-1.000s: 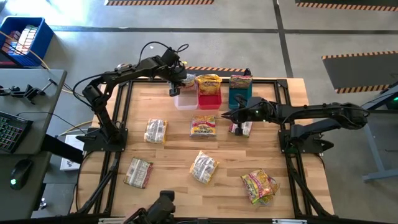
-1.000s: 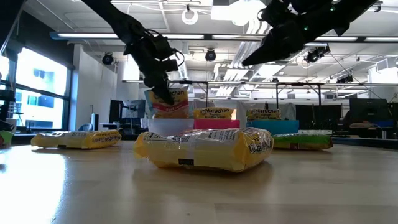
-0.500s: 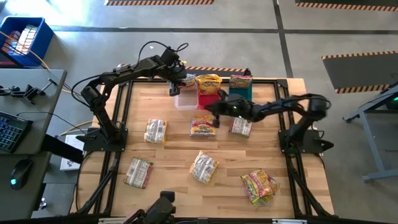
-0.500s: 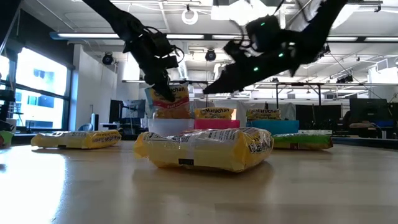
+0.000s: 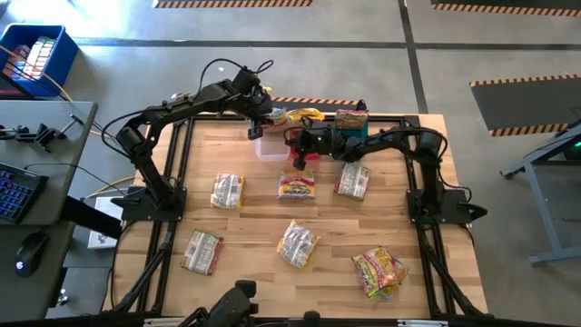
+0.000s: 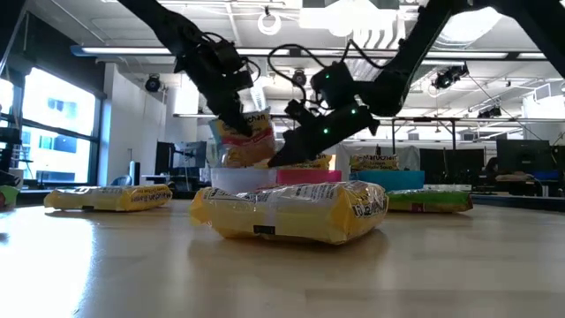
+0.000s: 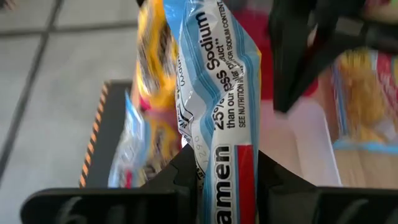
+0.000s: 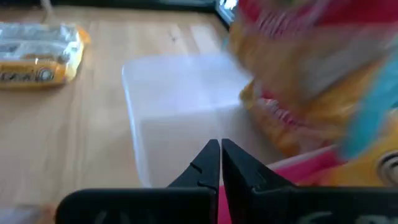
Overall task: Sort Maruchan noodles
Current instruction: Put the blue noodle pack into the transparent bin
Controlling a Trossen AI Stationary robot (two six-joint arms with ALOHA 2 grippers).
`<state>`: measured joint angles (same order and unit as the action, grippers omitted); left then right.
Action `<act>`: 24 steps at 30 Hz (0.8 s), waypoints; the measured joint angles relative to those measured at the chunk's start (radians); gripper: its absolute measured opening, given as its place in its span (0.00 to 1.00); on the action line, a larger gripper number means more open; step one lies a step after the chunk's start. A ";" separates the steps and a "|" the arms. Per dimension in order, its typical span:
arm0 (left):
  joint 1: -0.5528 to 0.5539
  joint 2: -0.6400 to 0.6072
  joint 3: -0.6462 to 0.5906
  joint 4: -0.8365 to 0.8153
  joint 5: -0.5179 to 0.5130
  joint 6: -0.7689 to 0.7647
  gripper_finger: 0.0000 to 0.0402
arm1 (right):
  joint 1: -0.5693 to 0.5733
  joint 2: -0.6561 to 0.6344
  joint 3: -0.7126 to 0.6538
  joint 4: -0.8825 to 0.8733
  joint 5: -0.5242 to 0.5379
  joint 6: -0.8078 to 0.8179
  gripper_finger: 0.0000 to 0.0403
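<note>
**Maruchan noodles: one packet held over clear bin**

We see the clear bin (image 5: 270, 145) below the left gripper (image 5: 255, 124), which pinches a silvery-white packet (image 7: 221, 118) upright. The right gripper (image 8: 220, 163), fingers pressed together and empty, sits just beside it. Some other packets (image 5: 297, 184) lie well apart.

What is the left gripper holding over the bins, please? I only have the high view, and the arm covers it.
Observer: The left wrist view shows the left gripper shut on a silvery-white Maruchan packet with blue edges, printed "25% less sodium".
Operator: Thank you. Is it inside a bin yet?
Observer: Not fully, as far as the low view shows. The packet hangs roughly upright, its lower end about at the rim of the clear bin.
Operator: And the other arm, is it carrying anything?
Observer: No. In the right wrist view the right gripper is shut and empty, its tips over the clear bin, beside the red bin.
</note>
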<state>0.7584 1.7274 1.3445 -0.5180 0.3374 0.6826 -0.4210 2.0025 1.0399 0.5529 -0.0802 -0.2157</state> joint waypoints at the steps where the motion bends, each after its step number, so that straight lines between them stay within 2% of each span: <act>1: 0.000 -0.004 0.000 0.020 0.016 -0.006 0.14 | -0.003 0.008 0.011 -0.007 -0.004 0.007 0.00; 5: -0.006 -0.012 0.000 0.039 0.082 -0.026 0.14 | -0.006 0.015 0.025 -0.025 -0.007 0.016 0.00; 7: -0.012 -0.011 -0.006 0.044 0.080 -0.027 0.14 | -0.006 0.015 0.025 -0.033 -0.007 0.015 0.00; 10: -0.014 -0.010 -0.024 0.052 0.057 -0.025 0.14 | -0.006 0.015 0.025 -0.039 -0.007 0.017 0.00; 17: -0.006 -0.003 -0.065 0.045 -0.076 -0.018 0.14 | -0.006 0.015 0.025 -0.051 -0.010 0.017 0.00; 24: 0.000 0.002 -0.090 0.076 -0.113 -0.007 0.14 | -0.006 0.015 0.025 -0.056 -0.011 0.017 0.00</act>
<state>0.7586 1.7297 1.2546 -0.4421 0.2245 0.6754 -0.4267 2.0171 1.0645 0.4974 -0.0910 -0.1989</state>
